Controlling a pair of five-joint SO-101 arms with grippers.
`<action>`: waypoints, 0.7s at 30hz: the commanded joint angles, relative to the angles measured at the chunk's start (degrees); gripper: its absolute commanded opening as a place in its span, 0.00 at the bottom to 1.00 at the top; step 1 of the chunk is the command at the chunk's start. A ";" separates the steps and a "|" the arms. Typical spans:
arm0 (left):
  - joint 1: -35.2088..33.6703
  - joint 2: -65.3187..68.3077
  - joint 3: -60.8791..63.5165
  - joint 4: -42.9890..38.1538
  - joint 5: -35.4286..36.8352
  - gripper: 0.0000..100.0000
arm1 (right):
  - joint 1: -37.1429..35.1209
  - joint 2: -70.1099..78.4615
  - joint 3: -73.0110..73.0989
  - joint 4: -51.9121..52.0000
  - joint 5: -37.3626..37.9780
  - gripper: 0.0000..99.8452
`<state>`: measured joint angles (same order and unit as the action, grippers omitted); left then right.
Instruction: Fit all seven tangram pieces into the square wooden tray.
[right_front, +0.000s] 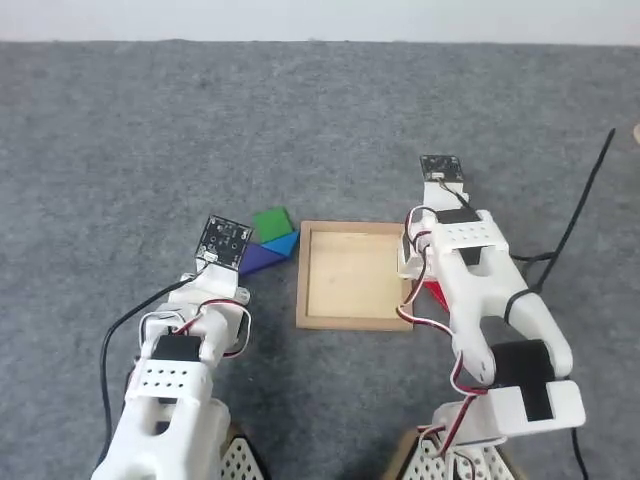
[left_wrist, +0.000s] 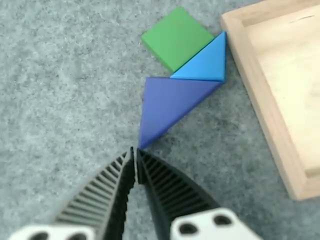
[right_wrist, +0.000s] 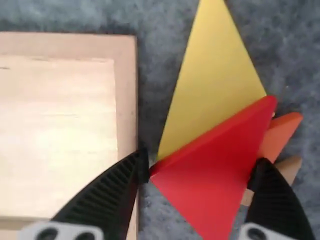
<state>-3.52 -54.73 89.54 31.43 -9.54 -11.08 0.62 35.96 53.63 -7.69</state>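
The square wooden tray (right_front: 352, 321) lies in the middle of the grey desk (right_front: 120, 150) between the two arms, and its floor is bare: no piece has been placed yet. The right pincer (right_wrist: 197, 187) has its jaws spread wide with the red triangle (right_wrist: 215, 172) between them, one finger (right_wrist: 120, 185) at a corner of the piece and the other against its opposite edge. Since the red overlaps the yellow triangle (right_wrist: 215, 85) and an orange piece (right_wrist: 282, 132), I judge it resting partly on them, not lying flat. This cluster sits just right of the tray's right rim, so the coming move turns on one thing: the tray lies immediately to the left of the red piece, and the right arm is by far the nearer one. The piece needs to clear the rim and come down flat, probably into a corner. The left pincer (left_wrist: 135, 156) is closed and empty, its tips just short of the sharp corner of the purple triangle (left_wrist: 170, 102), whose length runs away from it toward the tray. Touching the purple piece are a light blue triangle (left_wrist: 205, 62) and a green square (left_wrist: 176, 37), all just left of the tray. By count: one tray, four triangles, one square, one orange piece of unclear shape, six in all; a tan sliver beside the orange may be the seventh, but I cannot tell.
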 joint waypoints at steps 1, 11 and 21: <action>0.00 0.09 -2.42 -0.88 0.09 0.01 | -0.22 -0.48 -1.93 0.57 1.14 0.31; 0.00 0.09 -2.42 -0.88 0.09 0.01 | -0.22 -0.48 -1.93 0.22 1.14 0.11; 0.00 0.09 -2.42 -0.88 0.09 0.01 | 1.89 -4.62 -6.07 9.98 10.46 0.11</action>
<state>-3.52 -54.73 89.54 31.43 -9.54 -10.81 0.44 33.49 56.97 -3.91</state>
